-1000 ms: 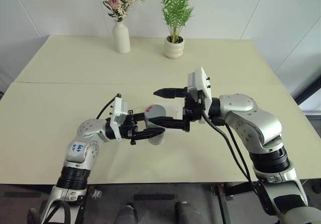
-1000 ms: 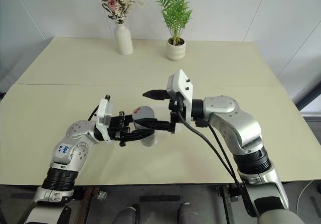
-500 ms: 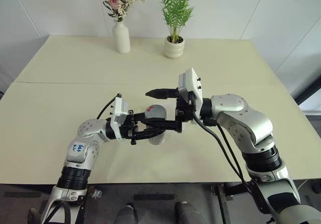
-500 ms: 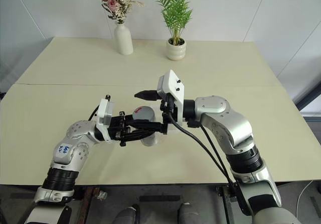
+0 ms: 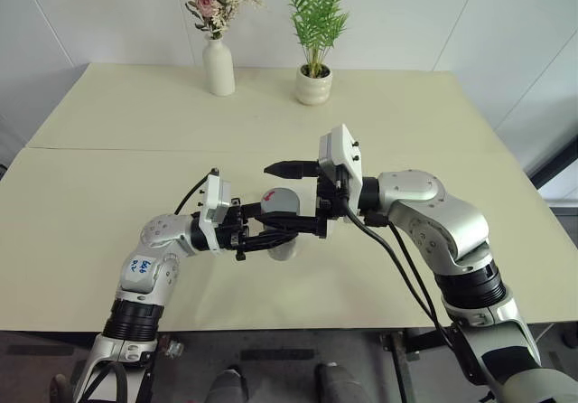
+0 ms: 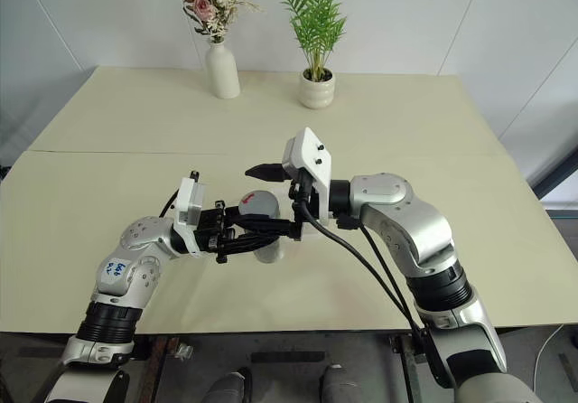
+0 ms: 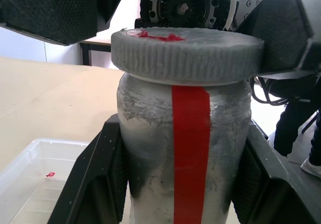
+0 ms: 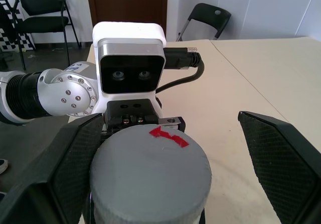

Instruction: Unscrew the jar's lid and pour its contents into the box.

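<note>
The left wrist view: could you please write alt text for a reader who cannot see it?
The left gripper holds a jar with a red stripe, its grey lid still on. The right gripper's open fingers flank the lid. A clear box sits on the table.

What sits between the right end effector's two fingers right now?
The lid, screwed on the jar. Right end effector fingers straddle it, open, not yet touching, per right wrist view.

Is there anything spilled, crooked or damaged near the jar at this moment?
Nothing stands out. The jar stands upright in the left gripper, its lid sitting level and still on. The right gripper has its fingers spread either side of the lid. The box lies flat on the table, with one tiny red speck inside.
</note>
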